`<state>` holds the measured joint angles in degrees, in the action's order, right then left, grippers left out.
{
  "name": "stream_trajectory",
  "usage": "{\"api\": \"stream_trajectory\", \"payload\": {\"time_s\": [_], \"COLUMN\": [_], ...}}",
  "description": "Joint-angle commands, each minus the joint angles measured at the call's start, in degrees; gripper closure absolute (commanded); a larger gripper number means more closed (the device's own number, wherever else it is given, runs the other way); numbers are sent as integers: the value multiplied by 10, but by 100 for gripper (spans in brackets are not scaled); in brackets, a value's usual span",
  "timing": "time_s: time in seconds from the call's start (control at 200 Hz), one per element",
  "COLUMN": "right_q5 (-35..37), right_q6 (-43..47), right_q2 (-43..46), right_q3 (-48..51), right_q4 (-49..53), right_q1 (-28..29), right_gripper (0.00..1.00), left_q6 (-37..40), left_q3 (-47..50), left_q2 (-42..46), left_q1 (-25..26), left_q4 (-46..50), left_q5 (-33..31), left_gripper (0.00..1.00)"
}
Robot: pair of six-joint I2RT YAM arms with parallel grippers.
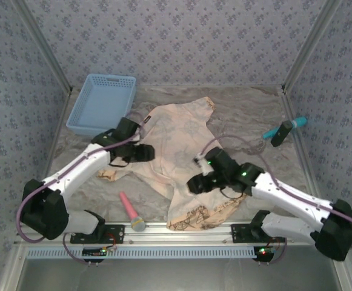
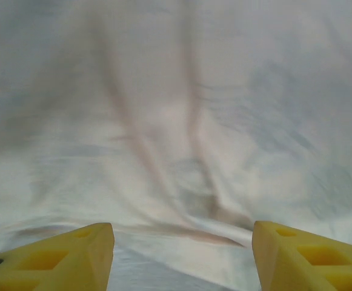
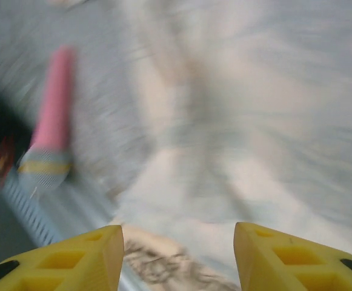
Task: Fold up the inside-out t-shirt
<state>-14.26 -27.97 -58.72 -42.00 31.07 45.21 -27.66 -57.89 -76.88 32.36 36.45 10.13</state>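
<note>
Top external view: the left gripper (image 1: 144, 151) is seen at the left edge of the inside-out t-shirt (image 1: 179, 136), jaws parted, nothing gripped. The shirt is spread crumpled, paler side up. The right gripper (image 1: 195, 183) is placed over its lower right part, jaws likewise parted and empty.

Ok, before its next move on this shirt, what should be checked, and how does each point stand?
1. Left fingers apart, nothing between them: ok.
2. Right fingers apart, nothing between them: ok, though that view is blurred.
3. Peach-tan printed cloth t-shirt lying flat: not ok; it is rumpled and the near hem is turned over.
4. Pink-handled stick-shaped tool off the cloth: ok.
5. Both sleeves findable: cannot tell.
</note>
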Motion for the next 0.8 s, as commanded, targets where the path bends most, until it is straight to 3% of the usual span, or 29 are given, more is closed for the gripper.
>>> {"api": "stream_trajectory", "payload": {"time_s": [0.0,0.095,0.245,0.36,0.54,0.7,0.8], "right_q5": [82,40,1,25,33,28,35], "right_q6": [-148,-187,-216,-214,-214,-215,-211], "right_q2": [36,45,47,46,42,12,12], "right_q3": [38,70,104,104,130,150,146], "right_q4": [140,168,192,216,183,132,129], "right_q1": [-108,-202,-295,-334,-368,-372,-374], "right_gripper": [48,46,43,43,45,57,82], "left_q6": [65,133,240,321,379,419,437], "left_q3": [-24,-39,-29,-57,-94,-121,-131], "left_q2": [-24,-58,-104,-150,-226,-276,-300], "left_q1": [88,154,254,312,345,372,386], "left_q4": [-63,-94,-202,-214,-216,-196,-185], "left_q5": [28,37,65,74,120,106,76], "left_gripper": [37,37,35,33,31,30,30]}}
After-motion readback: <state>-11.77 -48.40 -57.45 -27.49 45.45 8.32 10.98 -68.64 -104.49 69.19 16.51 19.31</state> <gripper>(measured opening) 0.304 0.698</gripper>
